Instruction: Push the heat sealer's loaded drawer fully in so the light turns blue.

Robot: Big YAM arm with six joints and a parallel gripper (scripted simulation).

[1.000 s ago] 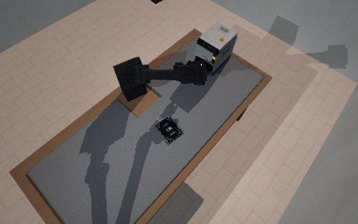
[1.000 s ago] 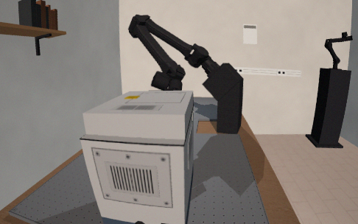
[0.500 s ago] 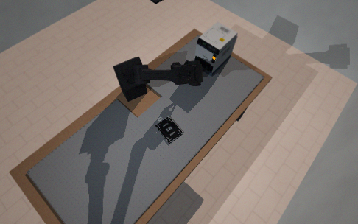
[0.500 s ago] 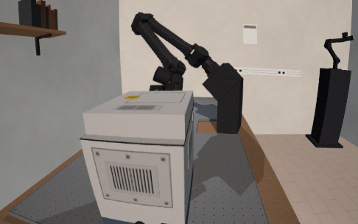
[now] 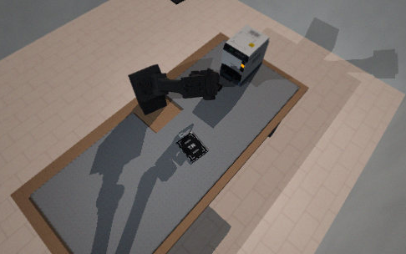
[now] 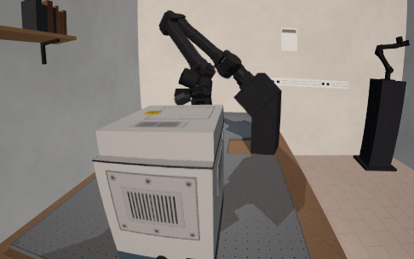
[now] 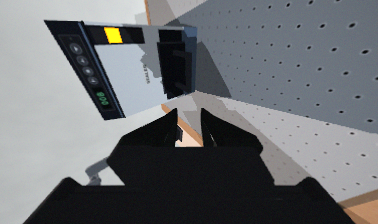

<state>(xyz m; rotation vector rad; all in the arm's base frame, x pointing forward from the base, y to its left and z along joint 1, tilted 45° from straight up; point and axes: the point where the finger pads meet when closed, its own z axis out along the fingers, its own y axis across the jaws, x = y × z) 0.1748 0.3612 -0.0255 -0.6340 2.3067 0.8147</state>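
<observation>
We have the heat sealer [image 5: 251, 43] [image 6: 160, 146] [image 7: 128, 65] upright on the perforated grey tabletop [image 5: 115, 200] [image 6: 66, 213] [image 7: 291, 55], near one short end, its light [image 5: 242, 66] [image 7: 113, 35] glowing amber. Our pincer [image 5: 220, 87] [image 7: 189, 112] is released, its fingertips a little apart with nothing between them, and it hangs near the sealer's front, apart from it. The drawer [image 7: 176, 70] sits low in that front as a dark panel with two projecting pieces; we cannot tell whether it is flush, and the sheet and frame are hidden inside. Around us, a black square plate with white markings [image 5: 192, 147] lies on the tabletop well apart from the sealer, beyond our arm's base [image 5: 149, 89] [image 6: 267, 119], which stands at the long wooden edge. Nothing stands between the pincer and the drawer front. The sealer's front faces along the tabletop toward the arm's side and the marked plate, while its vented back [image 6: 152, 206] faces the near short end. Its long axis runs roughly with the tabletop's length, as far as we can judge.
</observation>
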